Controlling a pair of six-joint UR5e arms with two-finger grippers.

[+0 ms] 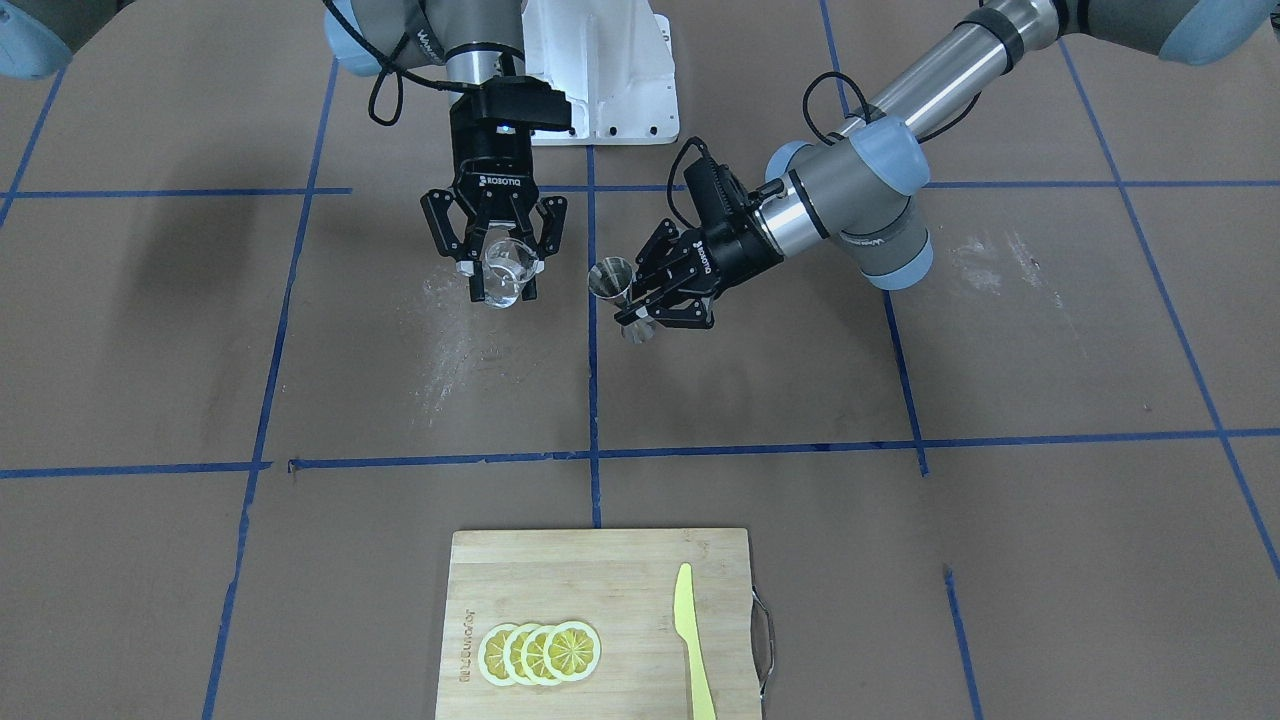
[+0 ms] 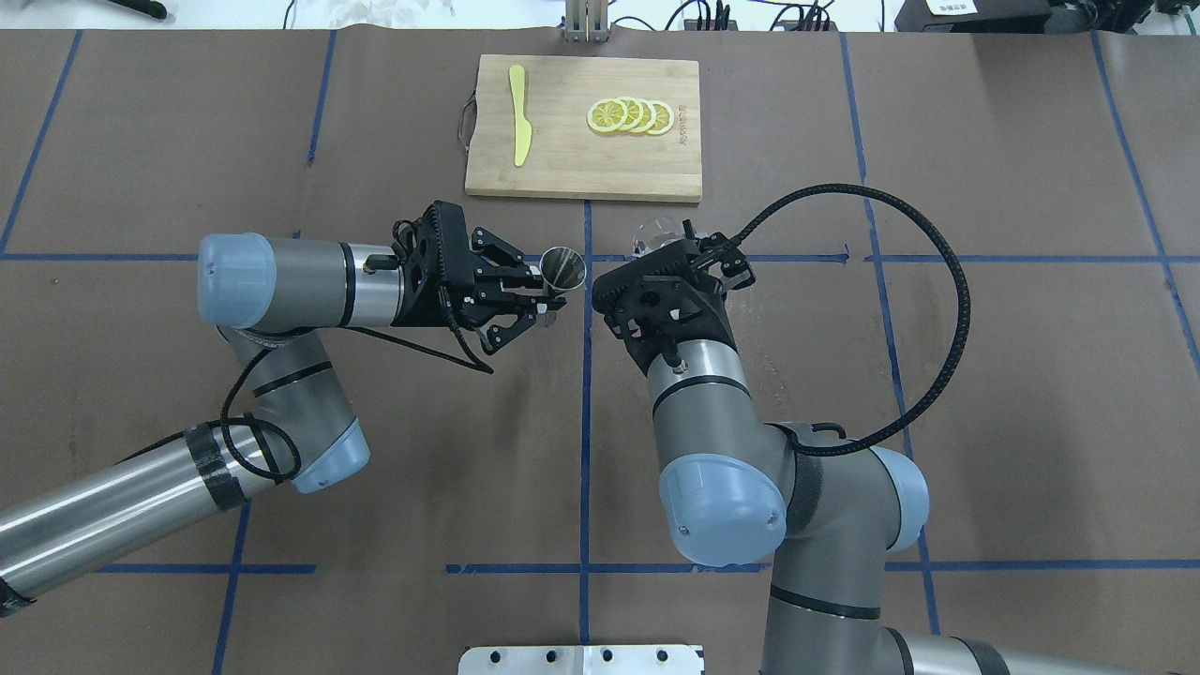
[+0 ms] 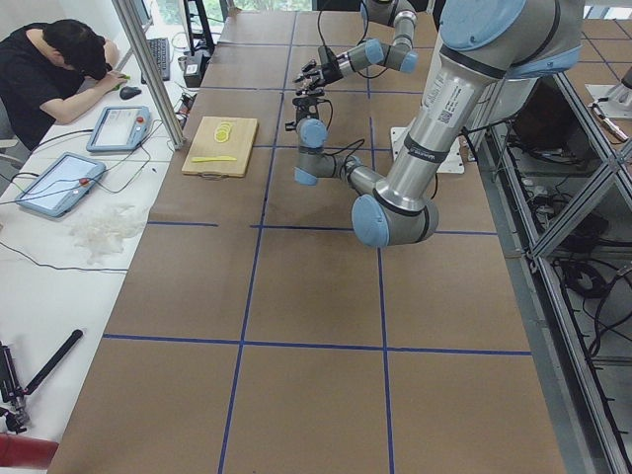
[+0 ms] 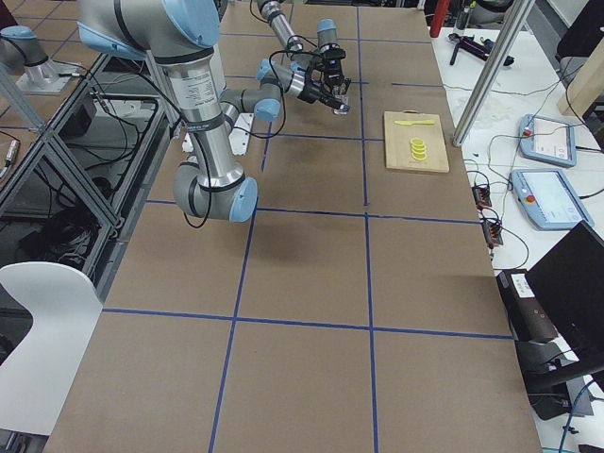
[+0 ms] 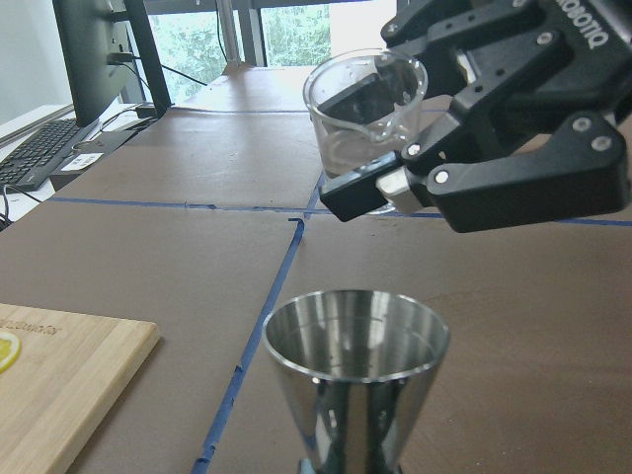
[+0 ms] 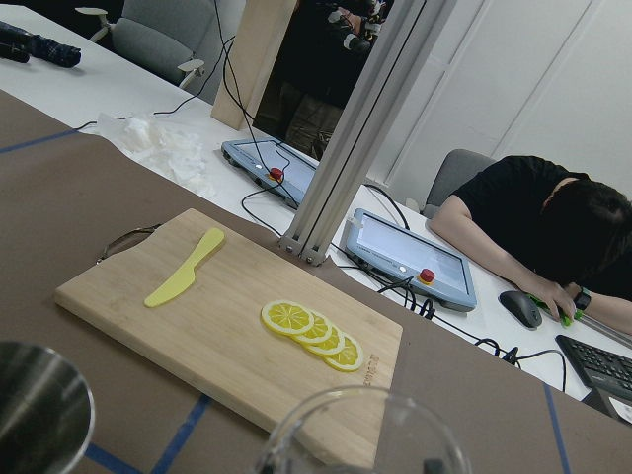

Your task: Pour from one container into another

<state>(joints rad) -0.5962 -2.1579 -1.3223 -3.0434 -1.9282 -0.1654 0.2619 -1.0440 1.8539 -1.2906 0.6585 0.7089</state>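
Brown taped table (image 1: 800, 400); left claw (image 1: 636, 312) pinches jigger (image 1: 610, 277) upright, mouth up; right claw (image 1: 503, 272) pinches glass beaker (image 1: 500, 288) upright.

I see a polished steel jigger (image 2: 563, 266), a double cone, held by the left gripper (image 2: 551, 302) just below its upper cup. It stands upright with its round mouth facing up. To its right in the overhead view is a clear glass beaker (image 2: 656, 234) with a small pour spout, clamped between the right gripper's (image 1: 503, 280) fingers and roughly upright. The two are near each other but not touching. I cannot tell whether the beaker holds any liquid.
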